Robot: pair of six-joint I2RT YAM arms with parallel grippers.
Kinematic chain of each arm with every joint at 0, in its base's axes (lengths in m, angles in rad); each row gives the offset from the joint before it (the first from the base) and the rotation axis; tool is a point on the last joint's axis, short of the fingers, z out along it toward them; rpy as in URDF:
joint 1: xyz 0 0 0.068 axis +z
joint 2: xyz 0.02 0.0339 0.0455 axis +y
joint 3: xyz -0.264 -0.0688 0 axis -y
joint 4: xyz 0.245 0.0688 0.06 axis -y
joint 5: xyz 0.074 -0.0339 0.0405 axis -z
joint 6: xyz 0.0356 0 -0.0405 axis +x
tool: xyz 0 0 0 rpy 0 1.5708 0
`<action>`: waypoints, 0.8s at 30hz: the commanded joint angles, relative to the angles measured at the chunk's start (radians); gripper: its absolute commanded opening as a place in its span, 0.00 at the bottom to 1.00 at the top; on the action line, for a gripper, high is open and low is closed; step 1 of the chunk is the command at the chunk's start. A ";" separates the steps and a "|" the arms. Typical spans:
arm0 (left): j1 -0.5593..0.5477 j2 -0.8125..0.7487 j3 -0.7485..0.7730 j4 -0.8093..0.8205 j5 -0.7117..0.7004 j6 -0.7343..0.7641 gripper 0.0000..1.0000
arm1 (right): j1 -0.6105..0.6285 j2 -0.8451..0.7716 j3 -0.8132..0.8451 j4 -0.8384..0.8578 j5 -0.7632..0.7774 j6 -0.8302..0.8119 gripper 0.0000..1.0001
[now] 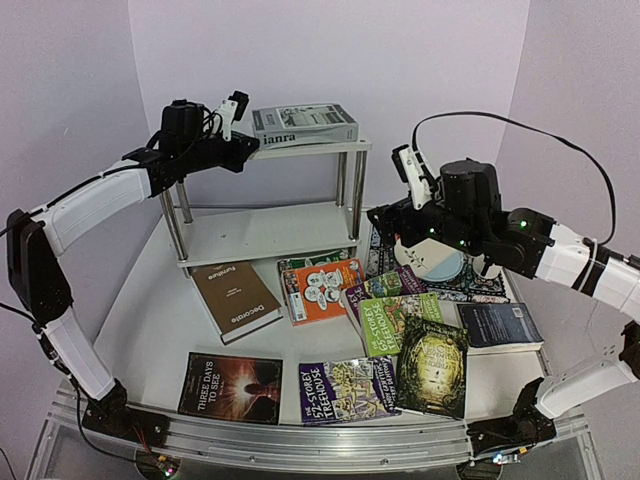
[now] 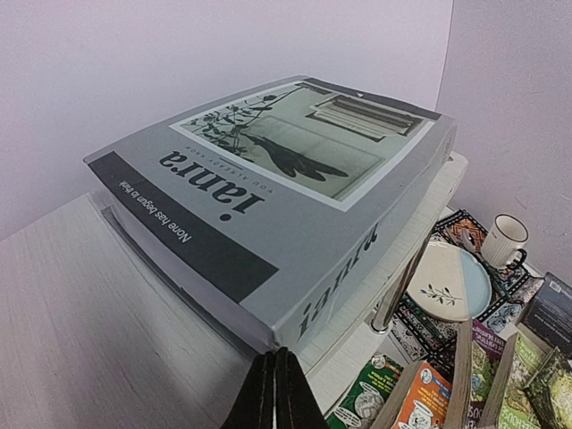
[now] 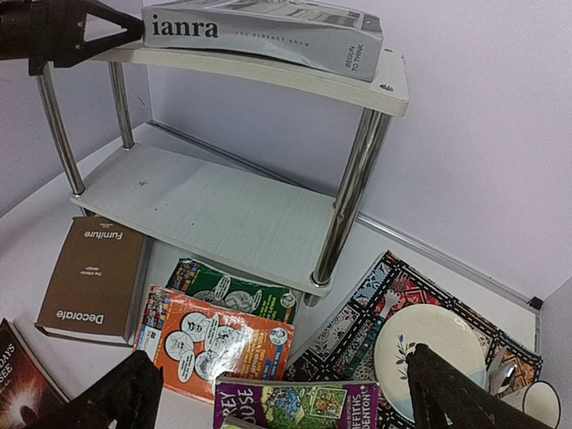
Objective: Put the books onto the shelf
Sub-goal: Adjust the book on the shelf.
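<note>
Top external view: the left gripper (image 1: 250,147) is pressed together and holds nothing. It sits at the front-left edge of the shelf's (image 1: 265,232) top tier, just beside the left end of the grey "ianra" book (image 1: 305,125). That book lies flat on the right part of the top tier, and bare white board shows to its left and across the lower tier. The right gripper (image 1: 380,215) hangs spread wide and holding nothing, off the shelf's right legs. It is above the placemat (image 1: 480,290) and its plate (image 1: 438,262). The other books lie on the worktop (image 1: 150,300) in front of the shelf. Among them are the brown "Decorate" book (image 1: 235,297) and the orange paperback (image 1: 322,290).

Left wrist view: the closed fingers (image 2: 268,398) point at the near lower corner of the "ianra" book. Whether they touch it cannot be told. The cover is grey with a dark band and a pale photograph.

Right wrist view: the two fingers (image 3: 116,398) stand far apart above the paperbacks in front of the shelf. The right end of the "ianra" book lies close to the shelf's right edge.
</note>
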 commanded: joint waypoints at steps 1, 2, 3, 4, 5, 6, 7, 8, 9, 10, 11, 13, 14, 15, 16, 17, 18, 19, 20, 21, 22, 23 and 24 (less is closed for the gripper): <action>0.006 0.004 0.059 0.036 -0.008 0.005 0.04 | 0.005 -0.017 -0.002 0.002 0.013 0.001 0.96; 0.006 0.000 0.058 0.035 -0.008 0.003 0.05 | 0.004 -0.017 -0.003 0.002 0.013 0.000 0.96; 0.006 -0.008 0.056 0.033 -0.006 0.003 0.11 | 0.005 -0.017 -0.004 0.001 0.014 0.002 0.96; 0.006 -0.018 0.050 0.030 -0.004 0.003 0.24 | 0.005 -0.016 -0.004 0.000 0.014 0.005 0.96; 0.006 -0.030 0.046 0.025 -0.001 0.001 0.35 | 0.005 -0.015 -0.003 -0.001 0.013 0.007 0.96; 0.006 -0.043 0.044 0.018 0.001 -0.004 0.44 | 0.005 -0.015 -0.002 -0.003 0.011 0.010 0.96; 0.006 -0.059 0.043 0.011 0.001 -0.012 0.54 | 0.005 -0.015 -0.002 -0.005 0.007 0.011 0.96; 0.006 -0.080 0.041 0.004 0.000 -0.022 0.61 | 0.005 -0.016 -0.002 -0.008 0.002 0.009 0.97; 0.006 -0.099 0.039 -0.005 -0.004 -0.036 0.66 | 0.005 -0.018 -0.001 -0.011 0.000 0.004 0.97; 0.006 -0.121 0.035 -0.013 -0.010 -0.043 0.69 | 0.005 -0.021 -0.001 -0.015 0.002 0.001 0.97; 0.006 -0.145 0.029 -0.021 -0.020 -0.048 0.71 | 0.005 -0.024 -0.001 -0.020 0.007 0.000 0.98; 0.006 -0.199 0.002 -0.043 -0.035 -0.101 0.76 | 0.005 -0.031 0.001 -0.036 0.016 -0.035 0.98; 0.007 -0.225 -0.016 -0.053 -0.038 -0.123 0.78 | 0.005 -0.033 0.000 -0.045 0.017 -0.039 0.98; 0.006 -0.255 -0.038 -0.062 -0.038 -0.144 0.82 | 0.006 -0.036 -0.002 -0.060 0.016 -0.038 0.98; 0.006 -0.291 -0.076 -0.071 -0.039 -0.168 0.86 | 0.005 -0.039 -0.009 -0.066 0.011 -0.034 0.98; 0.006 -0.326 -0.111 -0.083 -0.039 -0.189 0.90 | 0.005 -0.042 -0.017 -0.074 0.006 -0.030 0.98; 0.006 -0.354 -0.139 -0.098 -0.046 -0.234 0.94 | 0.005 -0.044 -0.025 -0.078 0.004 -0.020 0.98; 0.006 -0.386 -0.170 -0.124 -0.051 -0.274 0.96 | 0.004 -0.044 -0.033 -0.081 0.001 -0.016 0.98; 0.006 -0.410 -0.194 -0.151 -0.046 -0.333 0.99 | 0.005 -0.041 -0.037 -0.087 0.000 0.024 0.98; 0.006 -0.441 -0.227 -0.169 -0.017 -0.371 0.99 | 0.005 -0.037 -0.042 -0.093 -0.001 0.051 0.98; 0.006 -0.466 -0.263 -0.191 0.015 -0.422 1.00 | 0.005 -0.028 -0.045 -0.100 -0.002 0.074 0.98; 0.006 -0.492 -0.302 -0.205 0.044 -0.458 1.00 | 0.005 -0.020 -0.049 -0.106 -0.008 0.096 0.98; 0.006 -0.519 -0.341 -0.219 0.063 -0.497 1.00 | 0.005 -0.010 -0.053 -0.110 -0.018 0.117 0.98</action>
